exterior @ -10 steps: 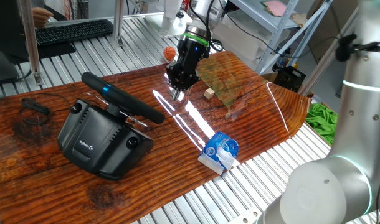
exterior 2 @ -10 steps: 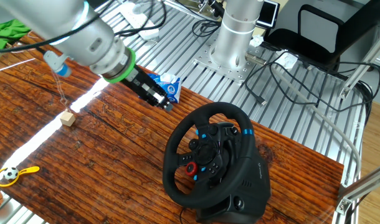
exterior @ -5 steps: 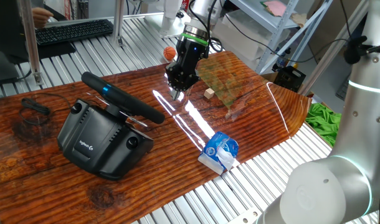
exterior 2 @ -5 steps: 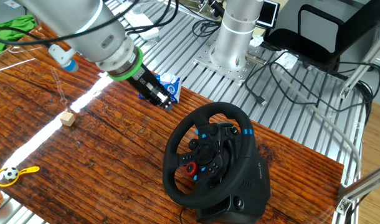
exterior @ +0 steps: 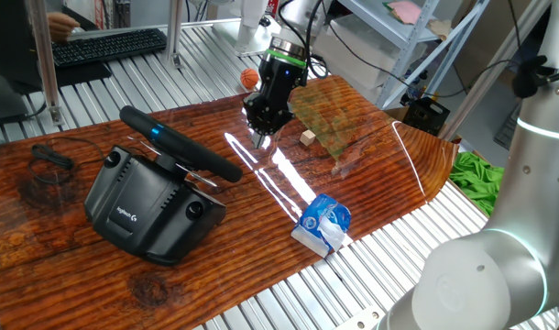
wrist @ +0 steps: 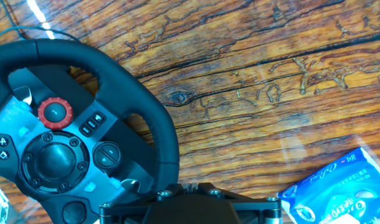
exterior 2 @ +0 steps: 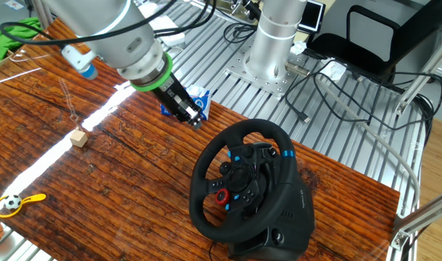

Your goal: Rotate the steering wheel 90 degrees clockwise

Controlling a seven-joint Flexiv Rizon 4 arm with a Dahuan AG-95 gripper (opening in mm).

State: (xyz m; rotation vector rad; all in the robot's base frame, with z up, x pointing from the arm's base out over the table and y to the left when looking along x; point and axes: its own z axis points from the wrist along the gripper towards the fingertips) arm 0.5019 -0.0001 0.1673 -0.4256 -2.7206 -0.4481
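The other fixed view shows the change best: over the last second our green-ringed wrist has shifted a little, the fingertips no nearer the wheel, while the hand (exterior 2: 195, 120) hangs low over the bench (exterior 2: 98, 167) at about 11 o'clock from the rim and apart from it. In one fixed view the hand (exterior: 260, 138) looks almost unmoved, poised just above the wood at 2 o'clock from the wheel (exterior: 180, 145), which stands on its black base (exterior: 151, 213) at the bench's near-left part. The wheel itself has not turned; its red knob and blue marks sit where they were. In the hand view the wheel (wrist: 84, 130) fills the left side and a blue tissue pack (wrist: 339, 193) lies at 4 o'clock. We hold nothing, and the fingers are shut. We judge this to be the approach, with the grasp and the quarter turn all left to do.
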